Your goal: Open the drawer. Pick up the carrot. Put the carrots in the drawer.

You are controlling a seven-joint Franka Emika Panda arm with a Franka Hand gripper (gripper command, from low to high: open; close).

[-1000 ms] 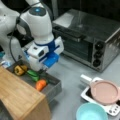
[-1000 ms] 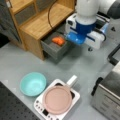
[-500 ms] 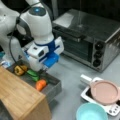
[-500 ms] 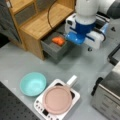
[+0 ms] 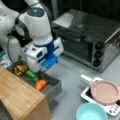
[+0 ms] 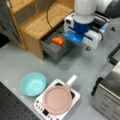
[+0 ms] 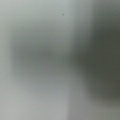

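Orange and tapered, the small toy carrot lies inside the wide dark grey drawer, which stands pulled out from under the light wooden cabinet top; in a front view the carrot rests near the drawer's front wall. Compared with the frames half a second and one second earlier, the carrot has not moved and the arm holds nearly the same pose, so the carrot appears deposited. The white and blue gripper hangs just above the drawer's open side, apart from the carrot; whether its jaws are apart or together cannot be told. A yellow lumpy item and a green oblong vegetable share the drawer. On the grey counter stand a silver toaster oven, a light blue bowl and a pink pan set on a white cooktop toy. The wrist view shows only grey blur.
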